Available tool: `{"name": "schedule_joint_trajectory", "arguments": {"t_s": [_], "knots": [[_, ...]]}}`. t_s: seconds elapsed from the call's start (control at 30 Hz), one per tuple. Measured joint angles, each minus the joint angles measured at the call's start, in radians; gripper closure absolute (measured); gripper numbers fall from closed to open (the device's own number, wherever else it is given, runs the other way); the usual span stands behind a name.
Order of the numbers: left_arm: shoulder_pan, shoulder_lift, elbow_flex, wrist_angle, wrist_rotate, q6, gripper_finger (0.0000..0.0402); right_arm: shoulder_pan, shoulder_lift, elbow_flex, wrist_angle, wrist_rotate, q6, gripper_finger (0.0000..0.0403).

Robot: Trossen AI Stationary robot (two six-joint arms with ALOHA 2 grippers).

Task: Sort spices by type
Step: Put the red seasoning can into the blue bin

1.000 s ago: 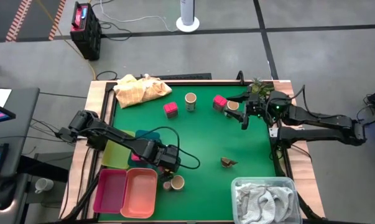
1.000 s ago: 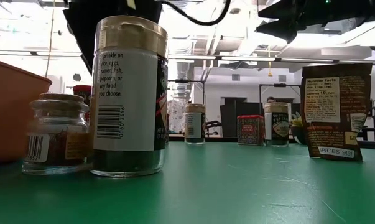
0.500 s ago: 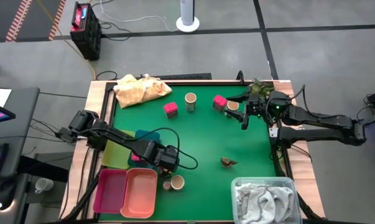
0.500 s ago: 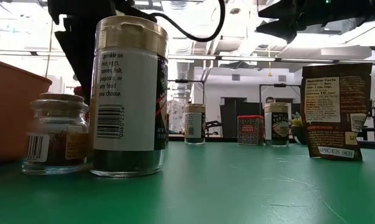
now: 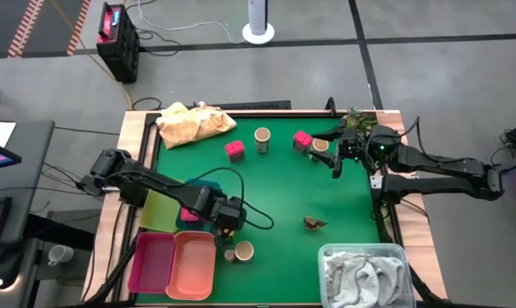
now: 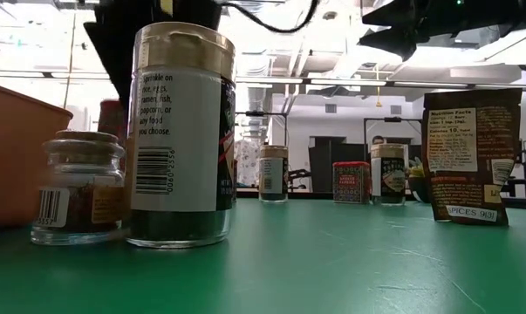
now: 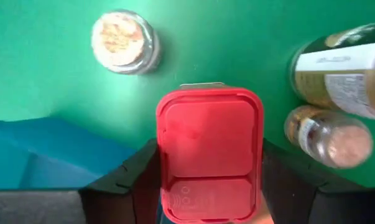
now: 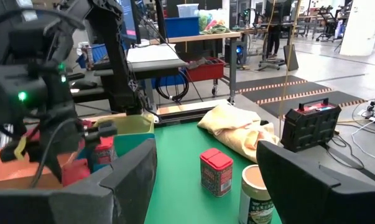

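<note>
The left wrist view alone shows the left gripper (image 7: 206, 180) with its fingers clamped on a red, square-lidded spice tin (image 7: 209, 152), lifted over the green table mat (image 7: 237, 43) beside a blue tray (image 7: 44, 152); the high view hides that tin under the arm. The low view reads "popcorn" and "you choose" on a tall tan-lidded jar (image 6: 182, 131) and "SPICES" on a brown pouch (image 6: 470, 155). The right gripper (image 5: 336, 158) waits, fingers apart, near a tan-lidded jar (image 5: 321, 147) and another pink-red tin (image 5: 302, 139).
</note>
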Motion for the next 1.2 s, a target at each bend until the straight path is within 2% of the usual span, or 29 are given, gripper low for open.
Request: {"name": "schedule_joint_trajectory", "arguments": {"t_s": [0.3,0.43,0.53,0.77,1.0,1.2], "knots": [[0.027,-0.193,0.032,-0.047,-0.084,0.076,0.0188,0.0,0.0,0.0,0.0,0.0,0.0,0.01],[0.027,-0.274,0.032,-0.182,-0.176,0.11,0.0188,0.0,0.0,0.0,-0.002,0.0,0.0,0.01],[0.023,-0.313,0.004,-0.261,-0.204,0.159,0.0188,0.0,0.0,0.0,-0.003,0.0,0.0,0.01],[0.022,-0.397,-0.194,-0.228,-0.187,0.279,0.0188,0.0,0.0,0.0,-0.003,0.0,0.0,0.01],[0.022,-0.462,-0.355,-0.134,-0.181,0.295,0.0188,0.0,0.0,0.0,-0.004,0.0,0.0,0.01],[0.022,-0.46,-0.383,-0.078,-0.033,0.29,0.0188,0.0,0.0,0.0,-0.004,0.0,-0.002,0.01]]}}
